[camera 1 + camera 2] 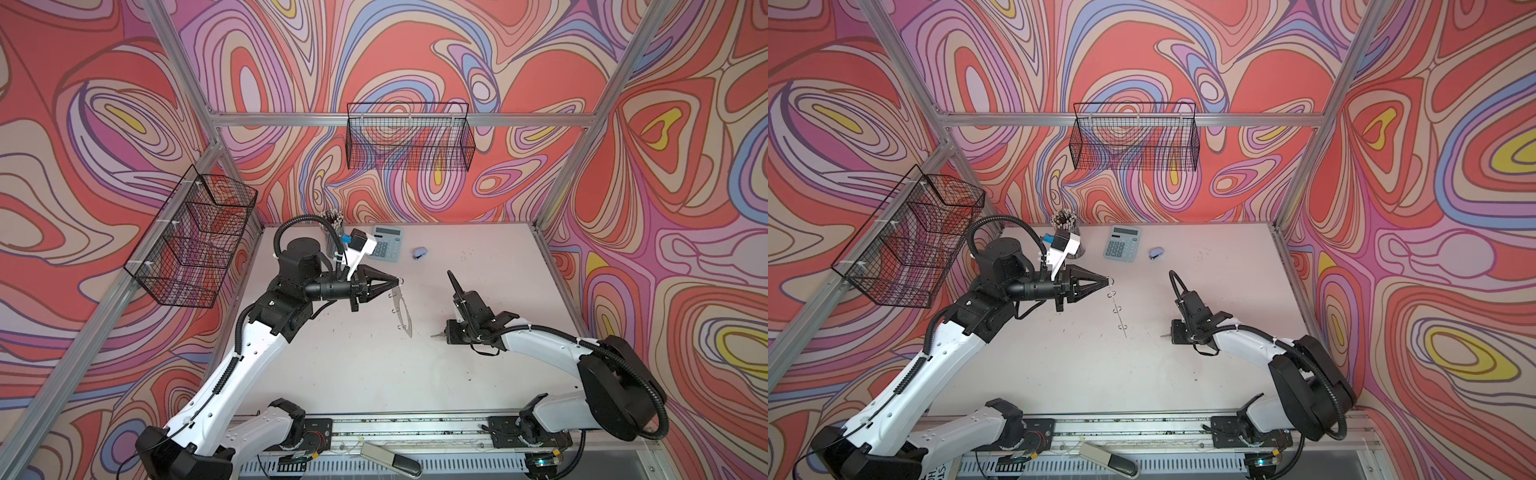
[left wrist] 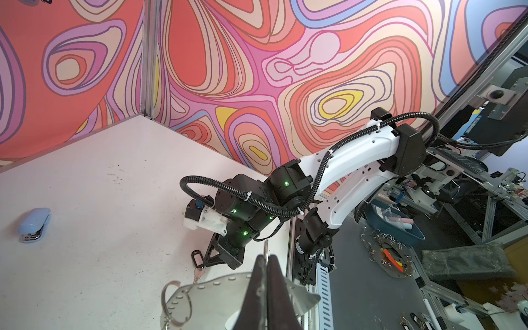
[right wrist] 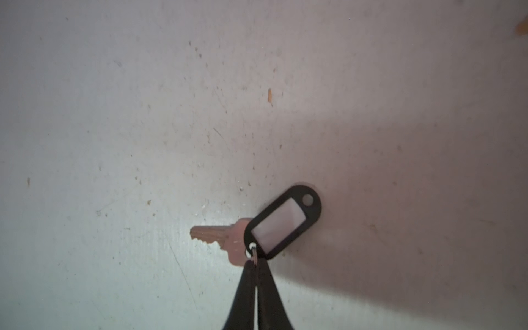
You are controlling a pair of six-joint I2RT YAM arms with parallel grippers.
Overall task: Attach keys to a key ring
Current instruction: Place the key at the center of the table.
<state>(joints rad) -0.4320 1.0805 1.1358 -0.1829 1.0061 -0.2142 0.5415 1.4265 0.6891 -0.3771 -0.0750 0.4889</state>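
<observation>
The left gripper [image 1: 399, 281] is clamped tight on the top edge of the key ring [image 1: 402, 311], which hangs edge-on just nearer than the calculator [image 1: 387, 243]. Nearer still and right of the calculator, the right gripper [image 3: 254, 261] pinches the keys [image 3: 281, 224] where key and tag join, jaws closed, low over the table [image 1: 374, 374].

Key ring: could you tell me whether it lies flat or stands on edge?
On edge: the left hand pinches the key ring by its rim, and both top views show it as a thin sliver.
</observation>
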